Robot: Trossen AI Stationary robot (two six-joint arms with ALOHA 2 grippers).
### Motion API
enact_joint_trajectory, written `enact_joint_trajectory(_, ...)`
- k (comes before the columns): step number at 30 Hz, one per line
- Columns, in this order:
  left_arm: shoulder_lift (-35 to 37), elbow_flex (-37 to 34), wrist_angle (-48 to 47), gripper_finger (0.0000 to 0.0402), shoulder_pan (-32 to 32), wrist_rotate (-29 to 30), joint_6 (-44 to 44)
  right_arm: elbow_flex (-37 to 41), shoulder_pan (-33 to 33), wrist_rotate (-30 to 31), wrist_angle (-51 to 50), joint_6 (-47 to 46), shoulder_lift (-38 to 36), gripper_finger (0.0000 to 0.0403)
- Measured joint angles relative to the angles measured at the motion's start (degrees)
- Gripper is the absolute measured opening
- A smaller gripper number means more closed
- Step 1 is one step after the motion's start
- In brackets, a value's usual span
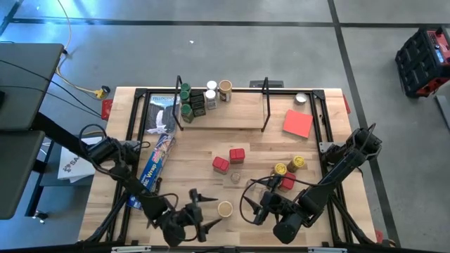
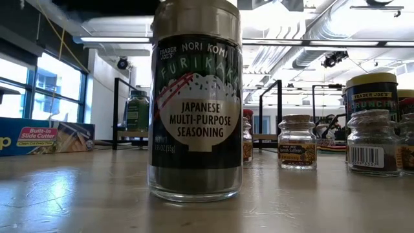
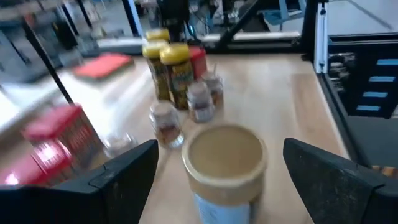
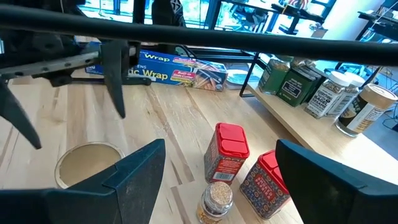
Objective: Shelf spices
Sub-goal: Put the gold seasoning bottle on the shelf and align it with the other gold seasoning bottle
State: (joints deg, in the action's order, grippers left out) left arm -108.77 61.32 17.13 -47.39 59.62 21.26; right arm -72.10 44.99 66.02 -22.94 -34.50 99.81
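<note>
A tan-lidded spice jar (image 3: 225, 158) stands upright on the table near its front edge (image 1: 225, 208). My left gripper (image 1: 209, 211) is open; its fingers stand on either side of the jar, apart from it. My right gripper (image 1: 254, 204) is open just right of the jar, pointing at two red tins (image 4: 227, 152) and a tiny clear jar (image 4: 216, 199). The shelf (image 1: 232, 116) stands at the far edge with several jars (image 1: 204, 98) on its board. Yellow-lidded jars (image 1: 288, 166) stand at the right.
A long blue wrap box (image 1: 158, 161) lies at the left, and a flat red card (image 1: 298, 123) lies right of the shelf. A dark-labelled seasoning jar (image 2: 196, 97) fills the middle of the low view. Bare table shows between the red tins and the shelf.
</note>
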Motion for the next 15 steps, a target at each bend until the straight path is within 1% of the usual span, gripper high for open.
enact_joint_trajectory(2,0.0,0.0,-3.3,0.034,-0.1,-0.7,5.4,0.0,0.0,0.6,0.0,0.0,0.0,0.03)
enact_joint_trajectory(6,-0.2,0.0,-13.0,0.034,0.0,0.0,16.8,0.0,0.0,1.3,-0.1,0.0,0.0,0.03)
enact_joint_trajectory(8,-0.8,0.0,-14.2,0.034,0.1,0.0,21.3,0.0,0.0,1.3,-0.1,0.0,0.0,0.03)
enact_joint_trajectory(11,-2.2,-0.1,-13.2,0.034,0.2,-0.4,22.1,0.0,0.0,1.2,-0.1,0.0,0.0,0.03)
enact_joint_trajectory(15,-4.4,-0.1,-7.2,0.034,0.2,-0.8,16.6,0.0,0.0,1.2,-0.1,0.0,0.0,0.03)
